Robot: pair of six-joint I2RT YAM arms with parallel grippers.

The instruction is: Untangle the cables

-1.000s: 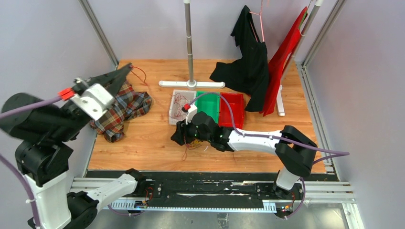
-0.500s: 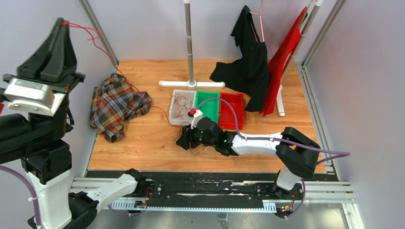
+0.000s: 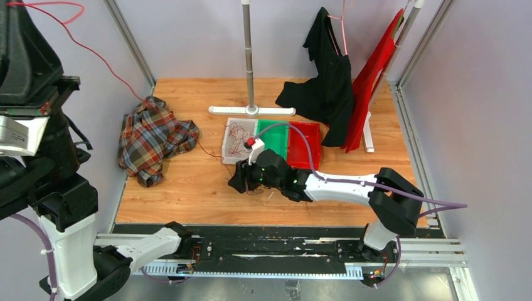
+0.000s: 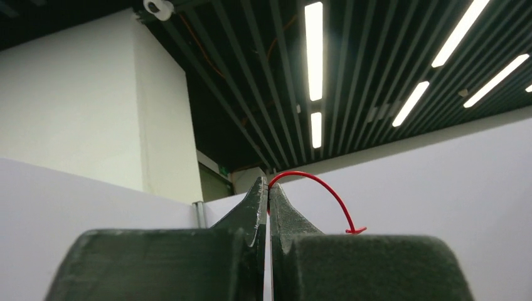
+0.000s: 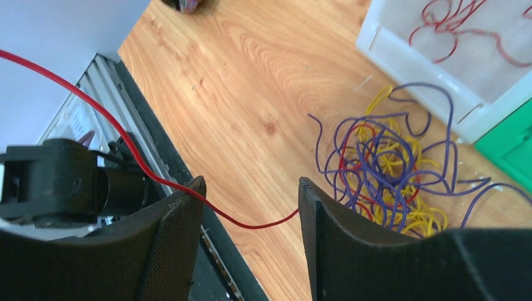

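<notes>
Bare wood is open at the lower left of the table [image 3: 182, 200], between the plaid cloth [image 3: 154, 141] and the near edge. The clear tray [image 3: 226, 144], holding loose red strands, sits at centre against the green tray [image 3: 273, 141]. The left gripper [image 4: 268, 185], jaws pressed together on the red cable [image 5: 254, 226], has climbed further into the upper-left corner than half a second ago, drawing the strand longer over the cloth. Only the right wrist view shows the right gripper [image 5: 251, 188] standing open with the red cable passing unpinched between its fingers, and the purple-yellow cable tangle [image 5: 383, 169] on the wood just beside the tray's corner
</notes>
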